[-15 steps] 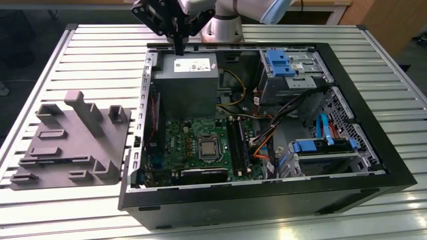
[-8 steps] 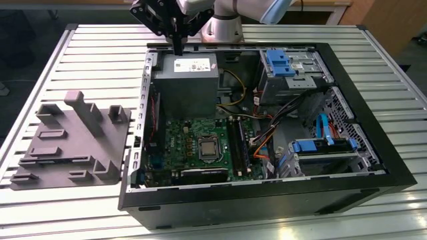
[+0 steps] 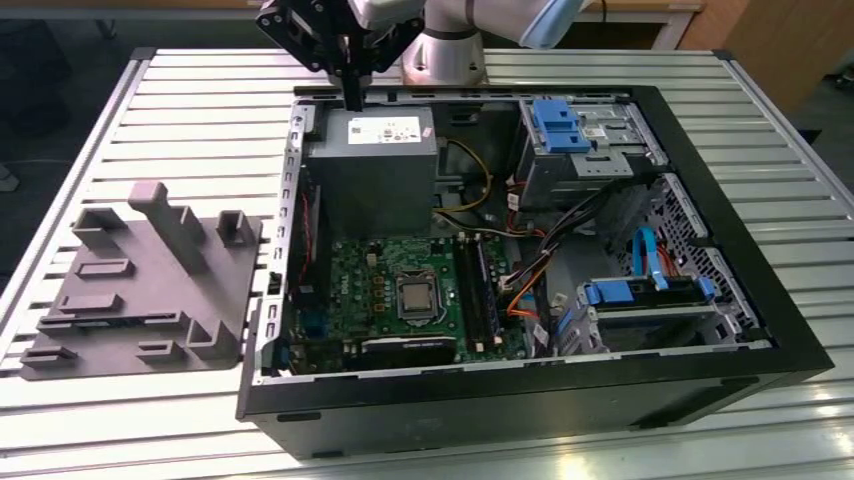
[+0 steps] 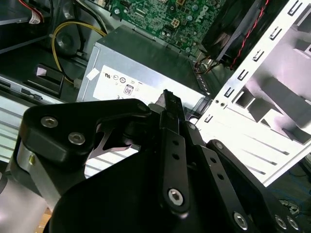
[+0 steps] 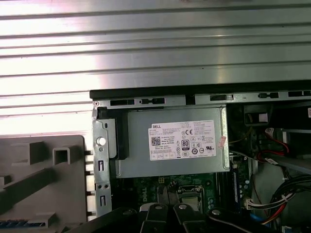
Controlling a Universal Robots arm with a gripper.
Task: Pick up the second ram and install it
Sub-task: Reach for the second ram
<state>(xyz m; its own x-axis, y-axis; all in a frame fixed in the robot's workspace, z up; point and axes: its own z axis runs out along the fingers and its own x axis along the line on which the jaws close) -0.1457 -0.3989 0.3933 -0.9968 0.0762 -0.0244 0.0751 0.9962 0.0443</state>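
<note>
Second ram [image 5: 19, 224]: thin bluish strip (partly cut off) in grey moulded fixture [image 3: 134, 290]; black gripper [image 3: 354, 102] clenched, empty, over silver power supply [image 3: 371, 150].

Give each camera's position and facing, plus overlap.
Exterior view: off the arm, above the table, looking down into the open case; arm and pincer show.
First wrist view: on the arm, looking down on the power supply; pincer links show.
Second wrist view: on the arm, looking past the pincer at the power supply.
All share the power supply.
</note>
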